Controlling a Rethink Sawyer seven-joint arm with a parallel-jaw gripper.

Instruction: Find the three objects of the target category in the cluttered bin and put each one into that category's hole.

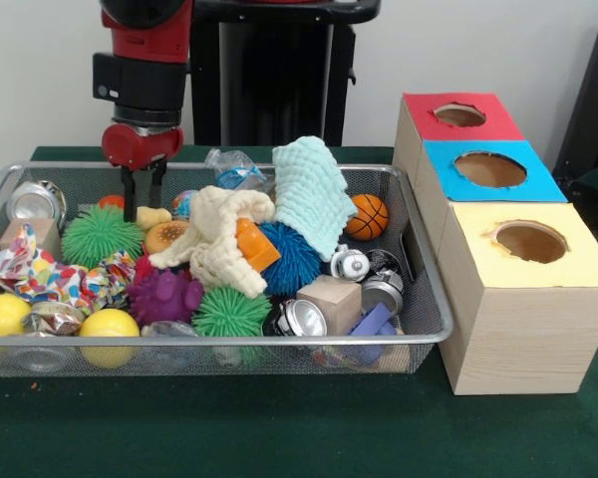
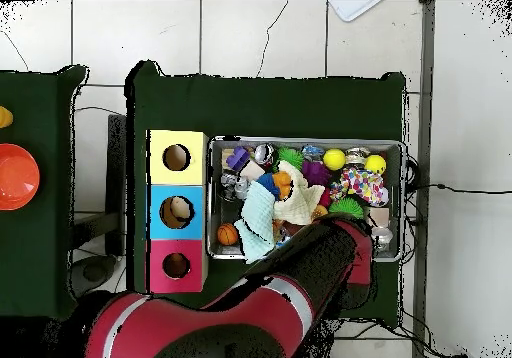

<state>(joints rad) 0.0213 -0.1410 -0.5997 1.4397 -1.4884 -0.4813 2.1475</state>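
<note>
At the front edge of the wire bin [image 1: 419, 344] lie two yellow balls [image 1: 108, 329], a crumpled foil piece [image 1: 52, 317], a green spiky ball [image 1: 229, 312], a shiny metal cup [image 1: 301, 319] and a purple block [image 1: 369, 327]. Just behind them sit a purple spiky toy [image 1: 166, 295], a wooden cube [image 1: 330, 301], a patterned cloth [image 1: 50, 279] and a blue spiky ball [image 1: 291, 259] partly under a cream cloth [image 1: 217, 239], which also touches an orange piece [image 1: 253, 244]. Farther back, a pale green knitted cloth [image 1: 311, 191] leans beside a small basketball [image 1: 368, 216], and a larger green spiky ball [image 1: 100, 234] lies near the bin's far left corner. The gripper [image 1: 141, 195] hangs at a pale yellow piece just right of that ball, its two fingers [image 1: 129, 194] parted and holding nothing. Right of the bin stands the box row: yellow hole [image 1: 530, 242] nearest, blue hole [image 1: 490, 169] next, red hole [image 1: 459, 116] farthest; overhead, something pale lies in the blue one.
</note>
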